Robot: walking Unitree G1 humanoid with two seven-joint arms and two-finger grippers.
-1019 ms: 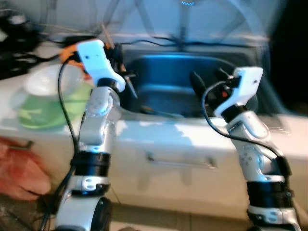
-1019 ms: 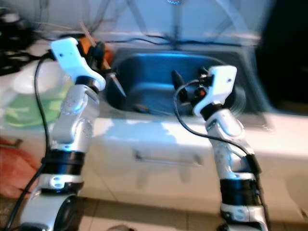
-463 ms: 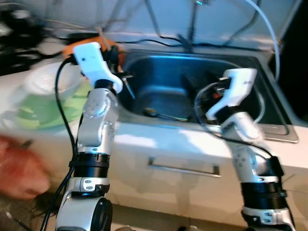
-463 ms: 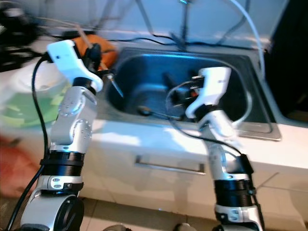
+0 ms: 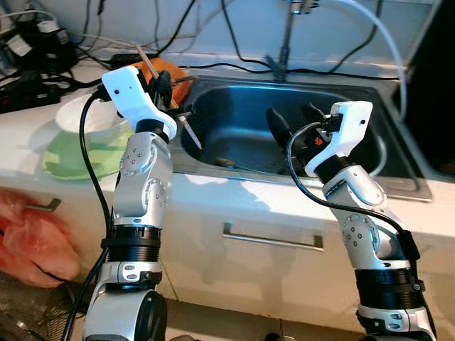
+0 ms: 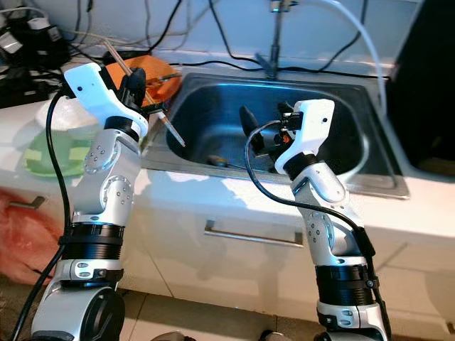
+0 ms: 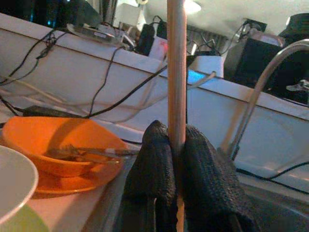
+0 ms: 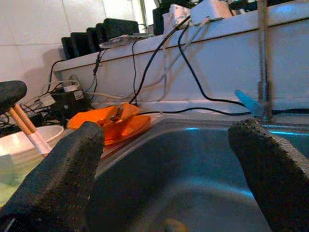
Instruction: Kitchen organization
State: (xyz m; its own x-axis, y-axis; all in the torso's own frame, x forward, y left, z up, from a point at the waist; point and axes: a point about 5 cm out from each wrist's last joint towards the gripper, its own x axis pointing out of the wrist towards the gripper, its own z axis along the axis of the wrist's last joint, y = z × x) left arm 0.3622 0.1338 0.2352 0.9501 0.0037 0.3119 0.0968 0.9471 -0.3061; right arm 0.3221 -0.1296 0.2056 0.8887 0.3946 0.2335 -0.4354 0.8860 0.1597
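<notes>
My left gripper (image 5: 166,92) is shut on a pair of wooden chopsticks (image 5: 190,132), gripped near their middle (image 7: 176,72). It hangs over the left rim of the steel sink (image 5: 234,114), the chopsticks slanting down toward the basin. An orange bowl (image 5: 173,70) with cutlery in it (image 7: 87,152) sits on the counter just behind that gripper. Above the middle of the basin my right gripper (image 5: 293,122) stands open, its fingers (image 8: 63,179) wide apart and holding nothing. A spoon (image 5: 225,162) lies on the sink bottom.
A white bowl (image 5: 87,121) rests on a green plate (image 5: 75,160) left of the sink. The faucet (image 5: 286,35) and a hose rise behind the basin. Cables and power strips crowd the back left. A red bag (image 5: 35,245) hangs low left, beside the drawer handle (image 5: 274,238).
The blurred, shifting picture has steadied. My left gripper keeps hold of the chopsticks by the sink's left rim. My right gripper stays open over the basin, still at about the same height.
</notes>
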